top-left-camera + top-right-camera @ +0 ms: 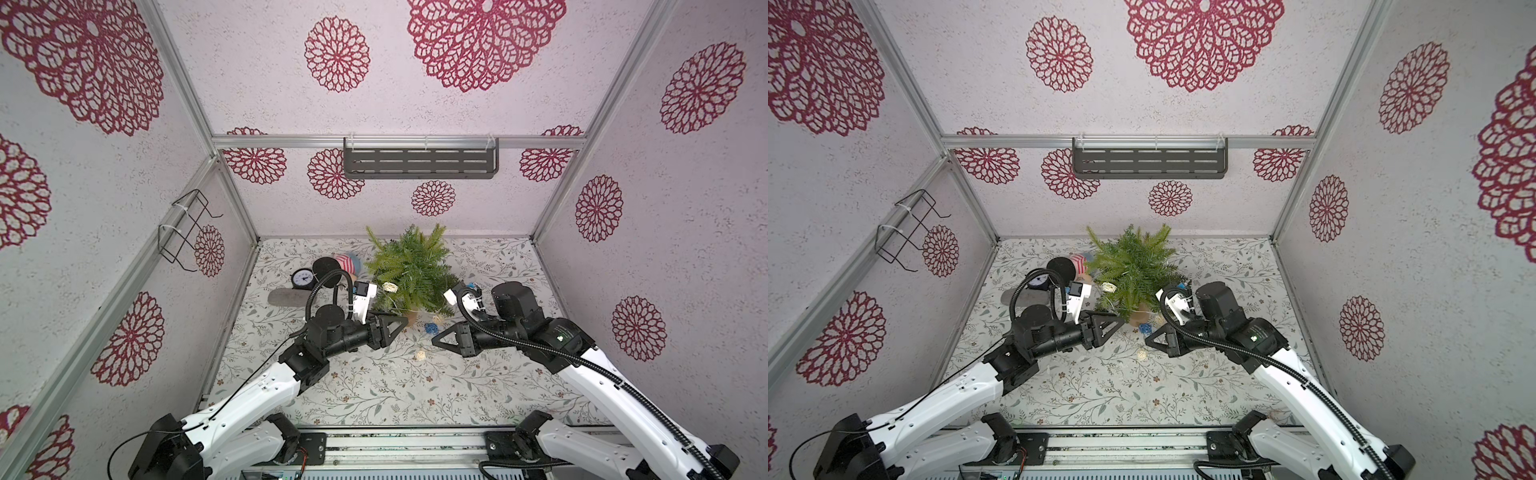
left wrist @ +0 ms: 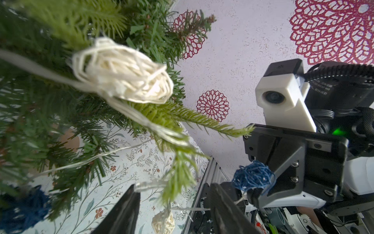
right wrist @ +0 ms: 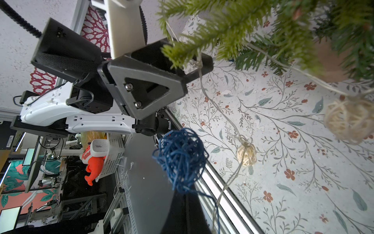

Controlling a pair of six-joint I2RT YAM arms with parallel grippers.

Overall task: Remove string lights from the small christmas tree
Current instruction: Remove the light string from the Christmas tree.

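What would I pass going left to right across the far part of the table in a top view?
clock → red-and-white striped toy → small christmas tree → right arm's black wrist housing

The small christmas tree [image 1: 409, 270], bushy green on a short tan base [image 1: 411, 318], stands upright, with the string lights [image 2: 121, 71], thin pale wire carrying woven balls, looped through its lower branches, a blue ball [image 1: 431, 328] just beside its base and a cream ball [image 1: 420, 355] farther out.
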